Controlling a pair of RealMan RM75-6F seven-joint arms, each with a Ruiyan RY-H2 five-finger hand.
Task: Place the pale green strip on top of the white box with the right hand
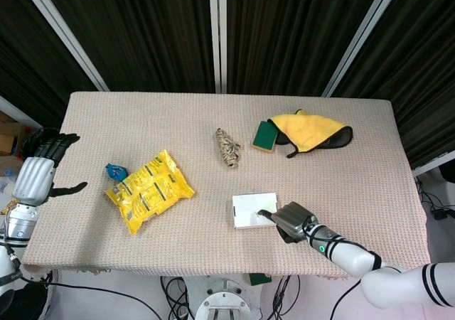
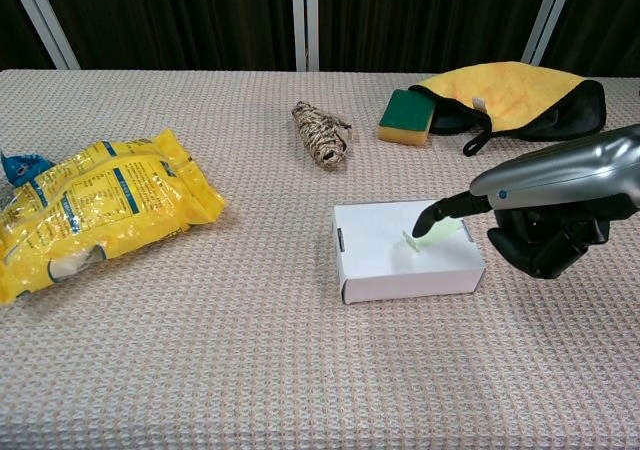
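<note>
Your right hand (image 2: 545, 220) sits at the box's (image 2: 400, 255) 3 o'clock, one finger out pressing the strip (image 2: 432, 232) on the lid, rest curled. Strip runs roughly 3-to-9. Left hand (image 1: 41, 165) is way off, open and empty.

Bright, even overhead light falls on the surface (image 1: 341, 171); shadows under the white box (image 2: 405, 270) stay soft and short. Both views are sharp, without glare.
</note>
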